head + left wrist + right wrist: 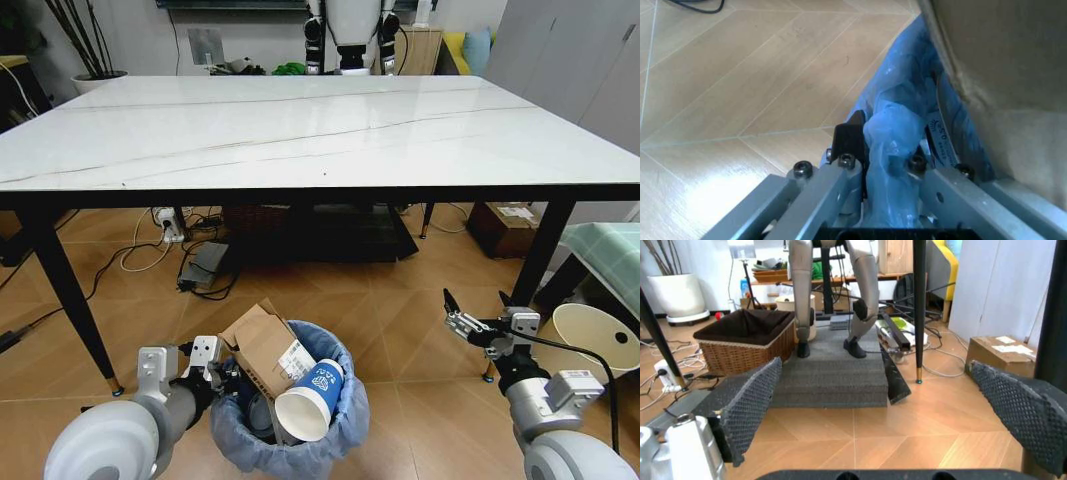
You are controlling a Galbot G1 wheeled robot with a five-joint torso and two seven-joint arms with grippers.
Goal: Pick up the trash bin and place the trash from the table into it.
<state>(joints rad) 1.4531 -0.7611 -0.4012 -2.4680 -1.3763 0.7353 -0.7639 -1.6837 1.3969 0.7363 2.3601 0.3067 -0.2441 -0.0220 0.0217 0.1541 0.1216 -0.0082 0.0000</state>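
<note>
On the floor, at the left jaws: the trash bin (290, 410) sits in front of the worktop (300, 130), its blue bag rim pinched by the left gripper (222, 372).
Left jaws: clamped on the bin's crinkly bag edge; the left wrist view has blue plastic (890, 145) bunched between the fingers (848, 142), with wood floor on the outer side.
Inside the bin, just beyond the left jaws: a flat brown cardboard box (262, 345) stands on end and a blue white-rimmed paper cup (310, 398) lies tipped, mouth toward the robot.
Right jaws: spread wide and carrying nothing; the right gripper (460, 320) hovers low, well apart from the bin on the robot's right.
Ahead of the right jaws: open floor, then a dark mat (830, 372) and a wicker basket (747, 342) under the worktop.
Worktop surface: bare marble as far as the head view reaches, no litter to be spotted on it.
Progress, as a judgement: the loading looks finished or close to it, with box and cup already in the bin; what remains seems to be letting go of the bin, or checking for strays.
Edges to mind: the worktop's dark front edge runs overhead of both jaws, and a slanted black leg (70, 300) stands off to the left arm's outer side.
Room to move: clear floor between the two jaws and toward the robot; a pale bowl-shaped lamp shade (597, 338) lies just outside the right jaws.
</note>
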